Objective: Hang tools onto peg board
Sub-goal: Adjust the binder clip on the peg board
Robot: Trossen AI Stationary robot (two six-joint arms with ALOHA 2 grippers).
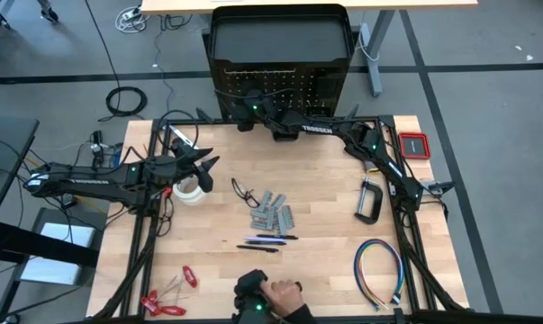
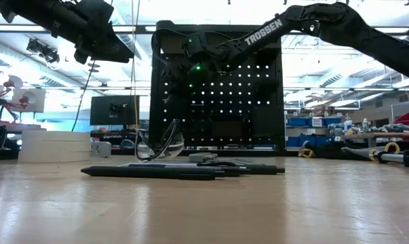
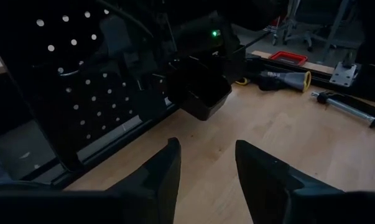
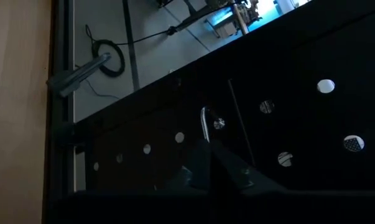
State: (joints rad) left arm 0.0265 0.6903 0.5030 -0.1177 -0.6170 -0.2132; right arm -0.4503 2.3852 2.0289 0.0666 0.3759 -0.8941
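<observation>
A perforated black peg board (image 1: 280, 85) stands at twelve o'clock on the wooden table (image 1: 325, 270), and the right arm, reaching across from about two o'clock, has its right gripper (image 1: 246, 110) pressed to the panel's face with the jaws pinched fully together; the right wrist view shows the fingertips (image 4: 207, 163) meeting just below a small silver hook (image 4: 205, 124), though whether anything thin sits between them cannot be made out. The risk, judged from this pose, is that a closed gripper so tight against the board could snag a hook or nudge the panel as it backs off, knocking loose whatever has been hung. The left arm stretches level from nine o'clock, its left gripper (image 1: 202, 171) raised above the table with fingers (image 3: 165, 171) spread and nothing between them, directly over the white tape rolls (image 1: 190, 191); a careless descent there could shove the rolls aside. Near centre lie the grey metal pieces (image 1: 273, 214), a pair of eyeglasses (image 1: 242, 190) and dark pens (image 1: 266, 241); a black C-clamp (image 1: 370, 202) waits at three o'clock, red-handled hand tools (image 1: 167, 300) at seven. A person's hand (image 1: 285, 295) rests at six o'clock.
</observation>
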